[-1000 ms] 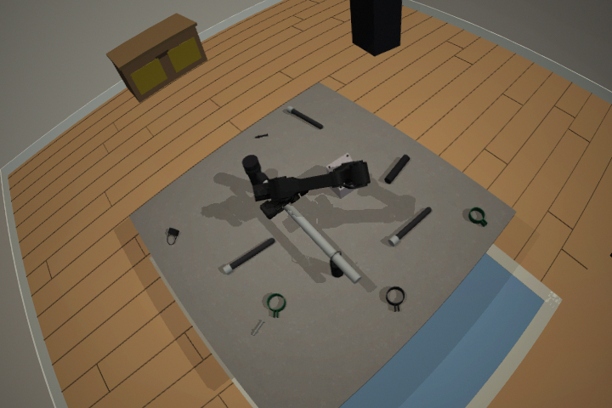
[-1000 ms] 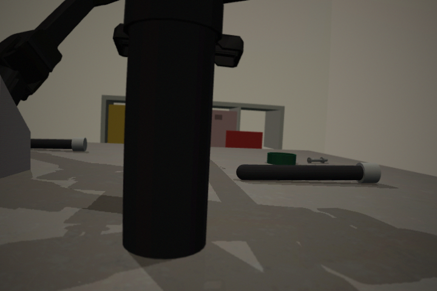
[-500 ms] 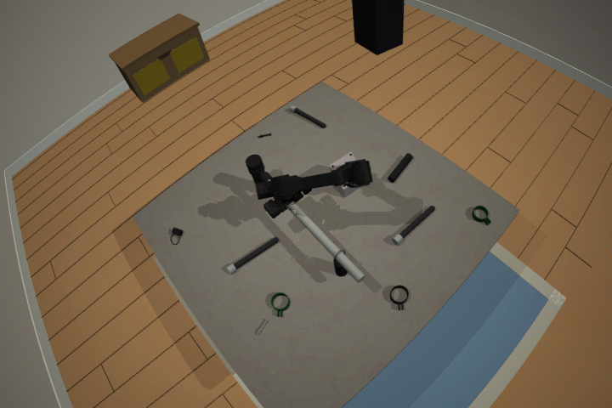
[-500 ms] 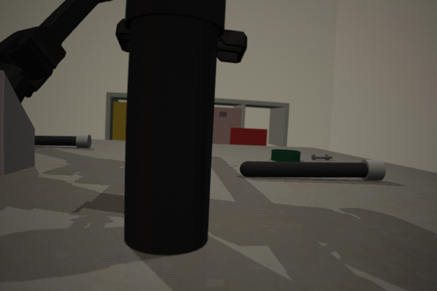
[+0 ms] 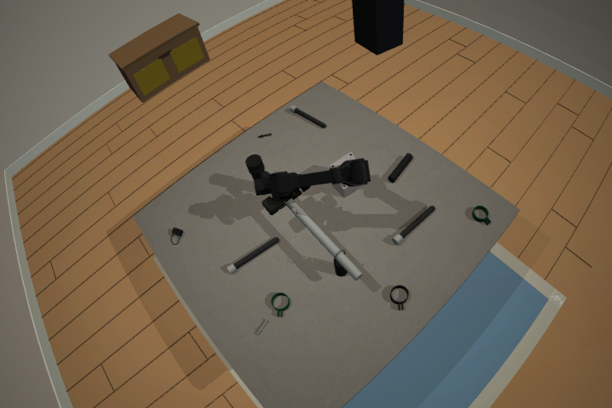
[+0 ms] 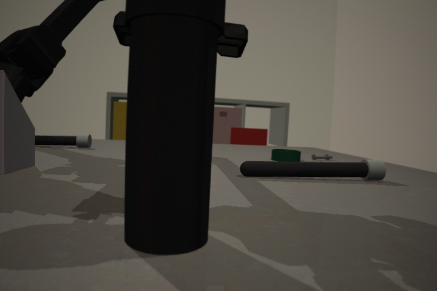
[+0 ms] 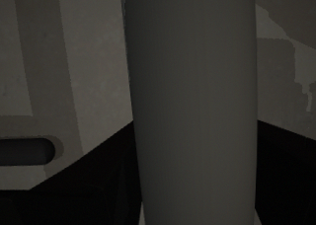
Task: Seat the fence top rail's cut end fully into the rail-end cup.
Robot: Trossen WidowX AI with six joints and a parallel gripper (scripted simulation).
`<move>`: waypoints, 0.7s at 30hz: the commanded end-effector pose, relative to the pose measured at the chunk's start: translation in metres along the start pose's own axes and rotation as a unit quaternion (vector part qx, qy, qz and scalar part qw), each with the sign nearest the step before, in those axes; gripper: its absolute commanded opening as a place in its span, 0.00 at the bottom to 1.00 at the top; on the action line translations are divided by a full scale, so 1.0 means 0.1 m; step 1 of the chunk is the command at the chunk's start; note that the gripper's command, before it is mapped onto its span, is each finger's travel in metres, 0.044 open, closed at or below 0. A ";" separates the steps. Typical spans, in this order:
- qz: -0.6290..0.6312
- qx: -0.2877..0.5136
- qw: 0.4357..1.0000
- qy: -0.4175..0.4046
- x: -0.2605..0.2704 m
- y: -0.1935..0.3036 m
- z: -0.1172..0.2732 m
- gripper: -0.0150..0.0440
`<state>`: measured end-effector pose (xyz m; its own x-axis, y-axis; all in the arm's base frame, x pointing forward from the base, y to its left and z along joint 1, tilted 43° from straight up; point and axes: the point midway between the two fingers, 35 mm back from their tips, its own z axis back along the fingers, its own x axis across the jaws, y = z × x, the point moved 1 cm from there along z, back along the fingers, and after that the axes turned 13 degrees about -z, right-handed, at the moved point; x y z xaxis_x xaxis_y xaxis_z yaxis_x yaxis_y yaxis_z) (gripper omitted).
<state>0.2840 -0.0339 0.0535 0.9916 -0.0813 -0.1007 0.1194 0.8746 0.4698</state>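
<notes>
The grey rail [image 5: 319,233] [image 7: 195,62] slopes through the loop cap [image 5: 335,260] on the small post [image 5: 340,267]. My gripper [image 5: 283,200] [image 7: 186,126] is shut on the rail near its post-side end, one finger on each side. The big post [image 6: 169,137] stands upright in the exterior view; a black cylinder beside my arm in the top camera looks like its top. Black blocks show on both sides of the post behind it, looking like my fingertips. The rail's cut end, the end cup and the seating between them are hidden.
A capped black rod [image 5: 256,253] [image 6: 306,169] lies beside the rail, another capped rod [image 5: 415,223] on its other side. A green ring [image 5: 271,302] [image 6: 286,155] and a black ring [image 5: 391,296] lie farther out. The grey arm mount [image 5: 345,190] [image 6: 17,137] stands near the big post.
</notes>
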 end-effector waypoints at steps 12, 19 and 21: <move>-0.002 -0.009 1.000 -0.008 0.07 -0.14 0.02 0.25; -0.002 -0.009 1.000 -0.008 0.08 -0.18 0.01 0.25; -0.002 -0.009 1.000 -0.008 0.09 -0.19 0.01 0.25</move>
<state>0.2874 -0.0439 0.0438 0.9917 -0.0793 -0.1008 0.1176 0.8760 0.4678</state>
